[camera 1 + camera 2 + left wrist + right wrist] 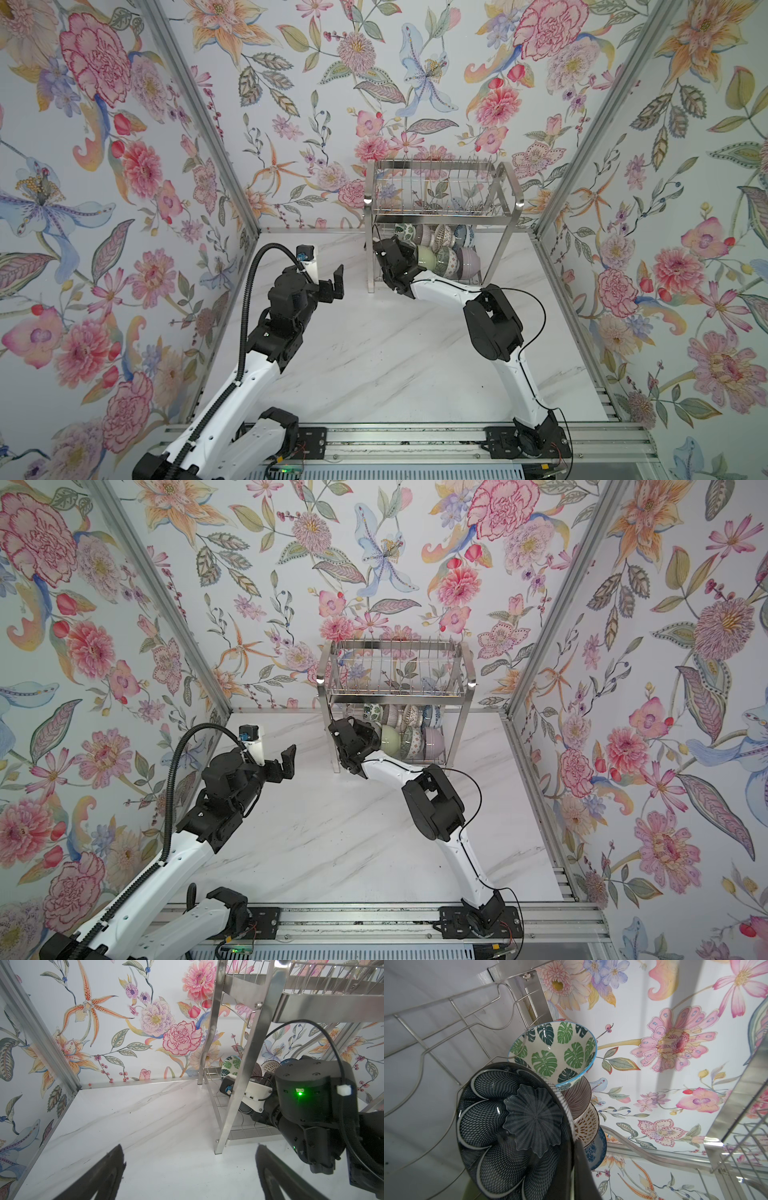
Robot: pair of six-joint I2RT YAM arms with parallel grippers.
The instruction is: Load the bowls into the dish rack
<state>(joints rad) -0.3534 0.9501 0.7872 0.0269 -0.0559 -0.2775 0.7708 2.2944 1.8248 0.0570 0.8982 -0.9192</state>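
Here the rack stood at the back of the counter, against the flowered wall, and every bowl in sight sat on its lower tier. In both top views a back row ran from the leaf bowl through the purple bowl and the lattice bowl to the blue bowl. In front of them the pale bowl, the grey-green bowl and the lilac bowl stood on edge, touching one another.

The right gripper reached into the left end of that tier, just beside the pale bowl. Its wrist view was filled by the navy bowl, tipped on edge with its netted inside facing the camera. One dark finger lay against the rim, and the jaws were pressed together on it. Behind the navy bowl the leaf bowl leaned against the wavy wires, with the purple, lattice and blue bowls lined up behind it. From above the navy bowl was hidden under the gripper.

The left gripper hung above the bare counter, well apart from the rack, its jaws spread wide and holding nothing. Its wrist view showed both fingers far apart, and beyond them the rack's near leg and the right arm's wrist.
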